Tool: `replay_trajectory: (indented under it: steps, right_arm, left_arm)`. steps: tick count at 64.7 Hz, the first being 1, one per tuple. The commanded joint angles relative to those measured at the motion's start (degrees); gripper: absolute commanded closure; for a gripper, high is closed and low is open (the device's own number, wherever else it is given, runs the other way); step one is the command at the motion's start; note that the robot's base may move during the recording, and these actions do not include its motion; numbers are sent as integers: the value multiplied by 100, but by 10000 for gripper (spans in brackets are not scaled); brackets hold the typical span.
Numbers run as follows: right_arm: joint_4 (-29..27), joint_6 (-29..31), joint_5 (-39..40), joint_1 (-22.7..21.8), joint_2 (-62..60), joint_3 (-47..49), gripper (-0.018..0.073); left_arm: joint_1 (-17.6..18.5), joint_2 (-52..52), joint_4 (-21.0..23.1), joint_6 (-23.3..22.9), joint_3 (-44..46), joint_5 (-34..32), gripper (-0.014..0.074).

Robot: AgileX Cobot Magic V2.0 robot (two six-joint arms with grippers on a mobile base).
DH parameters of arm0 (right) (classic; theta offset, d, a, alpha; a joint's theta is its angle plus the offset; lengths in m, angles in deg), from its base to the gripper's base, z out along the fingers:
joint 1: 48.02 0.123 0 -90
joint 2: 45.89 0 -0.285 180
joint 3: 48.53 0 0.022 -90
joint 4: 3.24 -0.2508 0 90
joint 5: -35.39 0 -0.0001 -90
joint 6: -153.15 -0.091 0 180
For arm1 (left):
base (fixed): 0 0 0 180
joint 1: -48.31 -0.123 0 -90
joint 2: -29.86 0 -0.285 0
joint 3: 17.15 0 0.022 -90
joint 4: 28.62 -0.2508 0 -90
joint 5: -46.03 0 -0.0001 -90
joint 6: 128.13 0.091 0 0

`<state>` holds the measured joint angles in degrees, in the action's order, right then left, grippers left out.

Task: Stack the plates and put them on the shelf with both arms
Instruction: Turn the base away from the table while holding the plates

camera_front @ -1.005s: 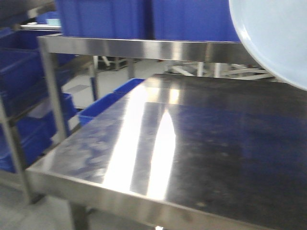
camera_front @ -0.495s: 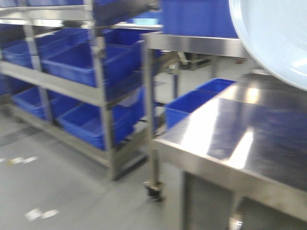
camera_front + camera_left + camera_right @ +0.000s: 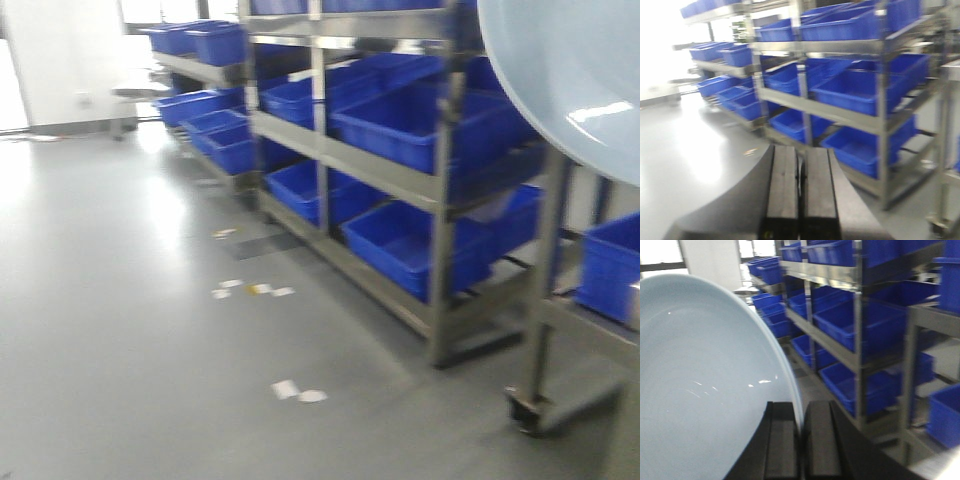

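A large pale blue-white plate (image 3: pixel 570 80) fills the top right corner of the front view, held up in the air. In the right wrist view the same plate (image 3: pixel 700 380) covers the left half, and my right gripper (image 3: pixel 801 407) is shut on its rim, one finger on each face. My left gripper (image 3: pixel 800 150) is shut, its two black pads pressed together with nothing that I can make out between them. The steel shelf (image 3: pixel 350 165) stands ahead to the right, its tiers seen also from the left wrist (image 3: pixel 840 112). No arm shows in the front view.
Blue plastic crates (image 3: pixel 420 125) fill the racking's tiers. A castor wheel (image 3: pixel 527 408) of a steel frame sits at the lower right. Grey floor (image 3: pixel 120 300) spreads to the left, with small white scraps (image 3: pixel 290 390) on it. All views are motion-blurred.
The front view has swung left: the dark steel tabletop has gone out of sight and the racking with blue crates and open floor has come in. The plate keeps its top-right spot.
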<state>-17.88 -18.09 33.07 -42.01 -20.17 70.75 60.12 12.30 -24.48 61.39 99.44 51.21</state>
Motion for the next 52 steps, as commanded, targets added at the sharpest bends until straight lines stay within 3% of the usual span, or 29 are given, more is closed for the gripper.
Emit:
replay_trajectory:
  steps: [1, 52]
  right_arm:
    - [-41, 22, 558, -37, 11, 183, 511]
    - [-41, 22, 558, -37, 11, 183, 511]
  left_arm:
    - [-14, -50, 12, -22, 173, -473, 514]
    - [-24, -50, 12, -22, 173, -473, 514]
